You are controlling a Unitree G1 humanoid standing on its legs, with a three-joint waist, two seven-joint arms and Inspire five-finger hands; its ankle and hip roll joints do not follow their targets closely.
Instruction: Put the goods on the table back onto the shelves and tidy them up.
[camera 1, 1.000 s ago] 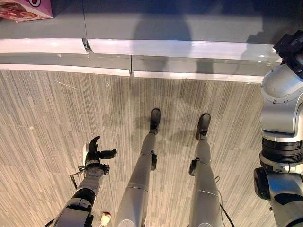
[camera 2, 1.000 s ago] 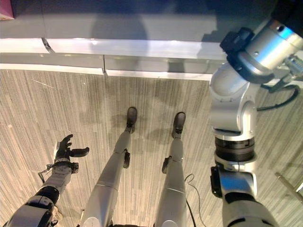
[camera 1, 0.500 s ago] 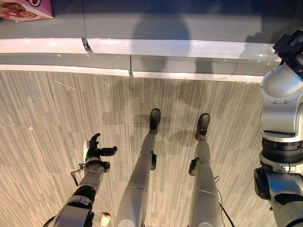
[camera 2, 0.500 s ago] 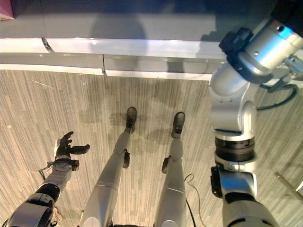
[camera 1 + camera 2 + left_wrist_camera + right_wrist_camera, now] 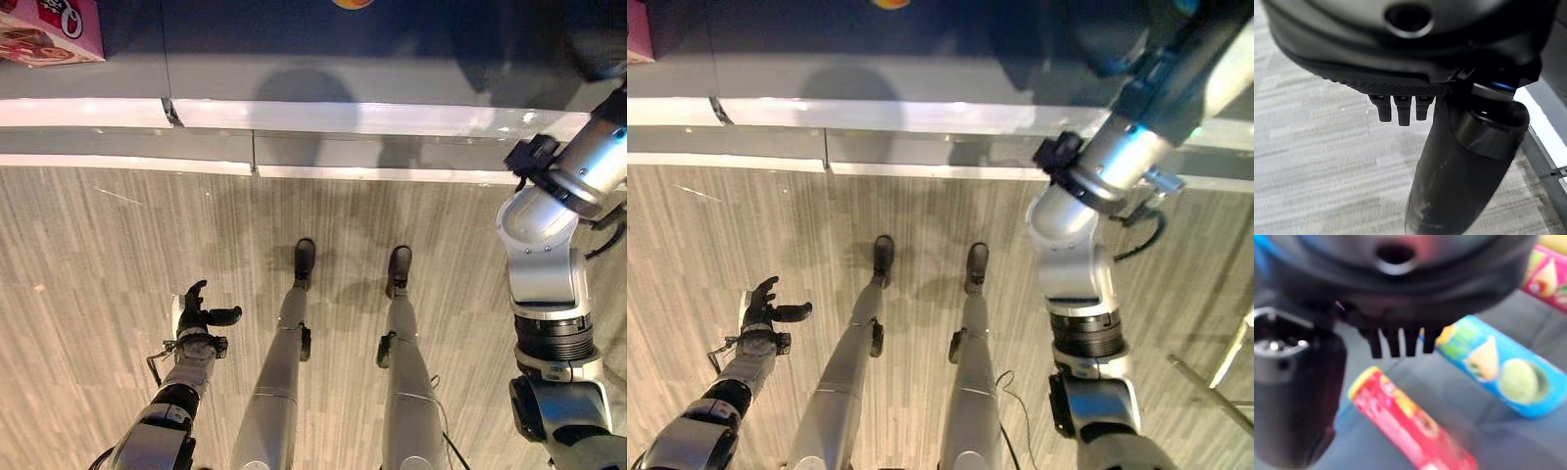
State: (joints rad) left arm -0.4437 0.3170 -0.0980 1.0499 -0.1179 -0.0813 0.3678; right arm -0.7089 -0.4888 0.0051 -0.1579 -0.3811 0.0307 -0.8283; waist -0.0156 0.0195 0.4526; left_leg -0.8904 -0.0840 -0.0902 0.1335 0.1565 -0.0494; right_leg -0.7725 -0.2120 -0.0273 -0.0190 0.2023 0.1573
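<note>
A red and yellow tube (image 5: 1411, 427) lies on its side on the grey shelf board, just past my right hand (image 5: 1400, 293). That hand is open, its fingers (image 5: 1396, 343) straight and apart from the tube, with nothing in it. A blue tube (image 5: 1493, 368) lies beside the red one, further in. My right arm reaches up over the white shelf edge (image 5: 343, 117). Low on my left, above the floor, my left hand (image 5: 201, 318) hangs open and holds nothing; its thumb (image 5: 1464, 161) sticks out.
A pink box (image 5: 49, 29) stands on the shelf at the far left, and another pink pack (image 5: 1547, 274) sits behind the blue tube. A small orange item (image 5: 353, 3) shows at the shelf's top. Thin metal rods (image 5: 1215, 387) slant over the striped floor at the right.
The camera has shifted, showing more of the shelf. My right arm has shifted left and down in the picture. The left hand has stayed in place.
</note>
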